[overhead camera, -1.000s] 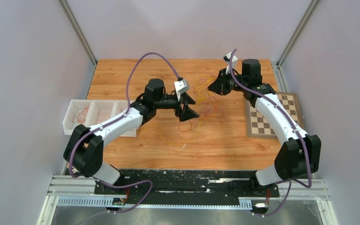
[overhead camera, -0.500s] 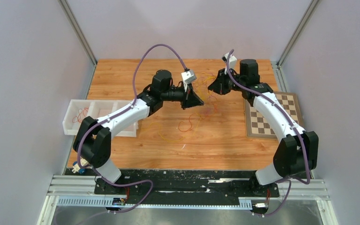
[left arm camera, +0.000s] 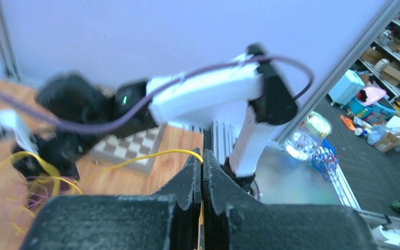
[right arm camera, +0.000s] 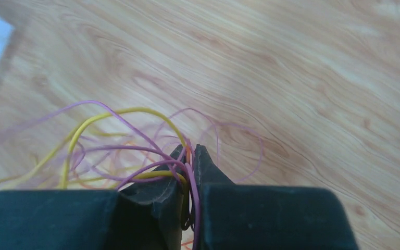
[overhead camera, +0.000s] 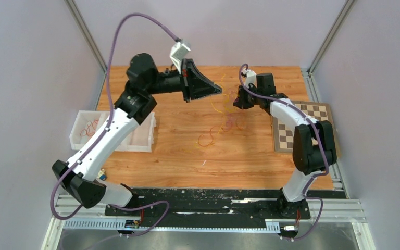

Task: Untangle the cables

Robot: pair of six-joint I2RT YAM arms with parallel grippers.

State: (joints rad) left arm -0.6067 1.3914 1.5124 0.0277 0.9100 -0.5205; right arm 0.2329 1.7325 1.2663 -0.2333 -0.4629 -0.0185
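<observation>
So, early: our L end effector (left arm camera: pixel 202 156) pinches one yellow cable (left arm camera: pixel 151 155), raised high; R end effector (right arm camera: pixel 191 153) clamps the tangle (right arm camera: pixel 109 156) low over the tabletop (overhead camera: pixel 250 151). We judge most cables (overhead camera: pixel 228 121) not yet separated.

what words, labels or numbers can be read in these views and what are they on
No text can be read anywhere.
checkerboard: squares only, no letters or numbers.
white tray: no label shows.
cables: no print shows.
boxes on the shelves, left wrist view: too blurred to read.
</observation>
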